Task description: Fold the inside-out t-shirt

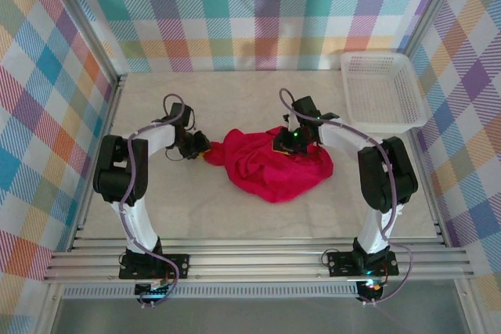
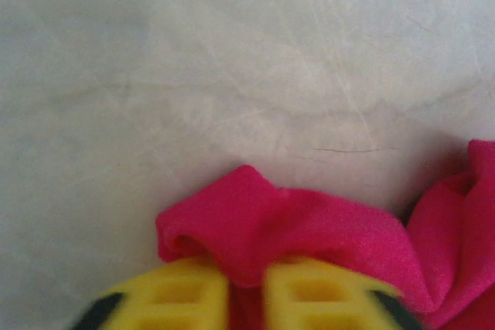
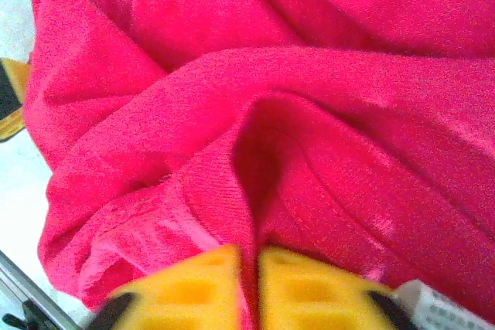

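The inside-out t-shirt (image 1: 270,163) lies crumpled in a bright red heap at the middle of the table (image 1: 235,213), its soft fabric bunched into thick rolling folds. A small white tag (image 3: 445,307) peeks out in the right wrist view. The left gripper (image 2: 246,276) pinches a fold at the heap's left edge. The right gripper (image 3: 247,260) is clamped on a ridge of cloth near its far edge. A white mesh basket (image 1: 383,91) sits well apart in the far right corner.

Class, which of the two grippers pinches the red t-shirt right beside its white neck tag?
The right gripper: the white neck tag lies right beside it. The left gripper pinches an edge fold of the t-shirt, with bare table beyond.
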{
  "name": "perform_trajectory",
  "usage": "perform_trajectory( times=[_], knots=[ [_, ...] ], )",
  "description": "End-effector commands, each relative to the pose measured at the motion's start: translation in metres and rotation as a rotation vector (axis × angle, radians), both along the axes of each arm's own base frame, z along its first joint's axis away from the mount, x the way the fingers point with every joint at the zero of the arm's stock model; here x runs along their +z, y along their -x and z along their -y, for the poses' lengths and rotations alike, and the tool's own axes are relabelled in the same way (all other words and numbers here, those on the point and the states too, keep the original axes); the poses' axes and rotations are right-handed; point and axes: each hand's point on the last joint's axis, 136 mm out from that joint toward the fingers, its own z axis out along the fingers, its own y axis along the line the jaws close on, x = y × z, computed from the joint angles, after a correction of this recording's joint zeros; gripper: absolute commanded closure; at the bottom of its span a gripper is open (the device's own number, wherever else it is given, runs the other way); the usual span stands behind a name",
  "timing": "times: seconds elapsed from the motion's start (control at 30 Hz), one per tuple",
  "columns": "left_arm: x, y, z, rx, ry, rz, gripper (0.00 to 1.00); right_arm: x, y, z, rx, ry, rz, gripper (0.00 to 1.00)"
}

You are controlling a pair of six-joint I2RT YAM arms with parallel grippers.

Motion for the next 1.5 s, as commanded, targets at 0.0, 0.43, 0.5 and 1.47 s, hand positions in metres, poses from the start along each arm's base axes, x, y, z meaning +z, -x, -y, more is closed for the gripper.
perform_trajectory(
  times=[0.0,0.43,0.5,1.47],
  knots=[
    [0.01,-0.007,0.004,-0.004,0.02,0.022,1.0,0.03,-0.007,-0.007,0.013,-0.025,0.052,1.0],
    [0.242,-0.049,-0.168,0.409,-0.183,0.444,1.0,0.26,-0.045,0.144,-0.27,-0.078,0.475,1.0],
    [0.274,-0.038,-0.194,0.484,-0.193,0.521,1.0,0.28,-0.036,0.164,-0.302,-0.076,0.518,1.0],
    [0.098,0.059,-0.139,0.338,-0.32,0.185,0.78,0.043,0.038,0.162,-0.396,-0.196,0.025,1.0]
  ],
)
